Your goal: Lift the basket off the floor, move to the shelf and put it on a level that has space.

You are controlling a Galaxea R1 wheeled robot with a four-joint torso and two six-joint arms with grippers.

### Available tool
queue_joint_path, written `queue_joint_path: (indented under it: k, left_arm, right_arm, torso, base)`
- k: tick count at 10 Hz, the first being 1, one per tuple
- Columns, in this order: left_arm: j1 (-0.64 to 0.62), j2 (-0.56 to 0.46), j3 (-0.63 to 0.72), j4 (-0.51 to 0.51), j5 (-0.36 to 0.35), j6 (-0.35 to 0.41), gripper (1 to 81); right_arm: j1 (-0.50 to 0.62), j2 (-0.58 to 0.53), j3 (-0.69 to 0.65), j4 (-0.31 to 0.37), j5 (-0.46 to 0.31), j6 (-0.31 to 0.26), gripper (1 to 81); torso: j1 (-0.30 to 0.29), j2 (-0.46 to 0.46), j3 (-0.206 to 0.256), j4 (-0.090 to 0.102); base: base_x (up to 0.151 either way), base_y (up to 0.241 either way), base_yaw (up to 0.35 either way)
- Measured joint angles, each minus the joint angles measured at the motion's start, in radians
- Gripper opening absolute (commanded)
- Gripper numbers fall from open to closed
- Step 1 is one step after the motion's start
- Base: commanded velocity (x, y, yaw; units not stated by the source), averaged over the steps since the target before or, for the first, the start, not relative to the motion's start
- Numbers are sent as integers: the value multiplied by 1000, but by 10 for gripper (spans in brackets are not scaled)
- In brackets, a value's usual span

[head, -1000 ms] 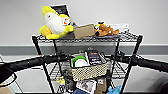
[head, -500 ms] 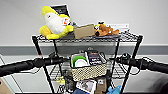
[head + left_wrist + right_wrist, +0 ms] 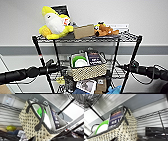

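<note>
The left gripper and right gripper flanked the basket at nine and three o'clock; their grip couldn't be told. Best kept level over the shelf.

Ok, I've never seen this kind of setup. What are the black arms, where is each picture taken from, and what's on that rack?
It is a wheeled robot with two arms. The wide picture comes from a camera on its head; the other two come from its wrists. The left arm and right arm reach toward either side of a woven basket at the second level of a black wire shelf. The basket holds a book and something green and white. On top sit a yellow plush toy, a cardboard box and a brown toy.
</note>
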Motion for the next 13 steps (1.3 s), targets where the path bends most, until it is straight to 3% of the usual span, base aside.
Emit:
queue_joint_path:
  k: [7,13]
  left_arm:
    - [357,-164,117,36,-171,7,811]
    - [791,-130,91,143,-394,20,811]
  right_arm:
    - [-262,-143,79,4,-6,0,811]
    - [-605,-158,55,4,40,-3,811]
  torso:
    - [-1,-1,1,0]
    - [-3,-2,3,0]
  base:
    - [0,0,0]
    - [0,0,0]
